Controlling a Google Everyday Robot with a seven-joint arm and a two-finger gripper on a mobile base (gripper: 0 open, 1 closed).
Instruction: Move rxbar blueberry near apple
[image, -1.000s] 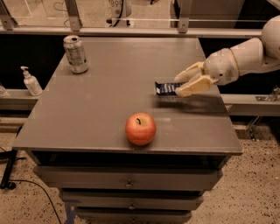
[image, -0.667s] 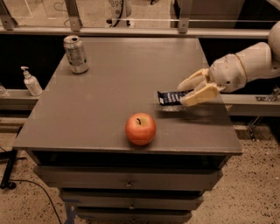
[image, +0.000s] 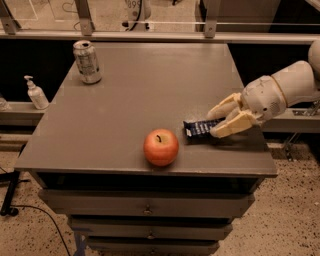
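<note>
The apple (image: 161, 147), red-orange with a dark stem, sits near the front edge of the grey table (image: 140, 95). The rxbar blueberry (image: 197, 128), a dark navy wrapper with white lettering, lies just right of the apple, a small gap between them. My gripper (image: 216, 122) comes in from the right, its cream fingers (image: 231, 127) opening around the bar's right end, low at the table surface. The bar's right part is hidden between the fingers.
A silver drink can (image: 87, 62) stands at the table's back left. A hand sanitizer bottle (image: 36, 94) stands on a ledge left of the table. Drawers (image: 145, 207) sit below the front edge. A railing (image: 150, 35) runs behind the table.
My gripper has carried the rxbar blueberry toward the front and down, from the table's right middle to a spot just right of the apple. The apple and can have not moved.
</note>
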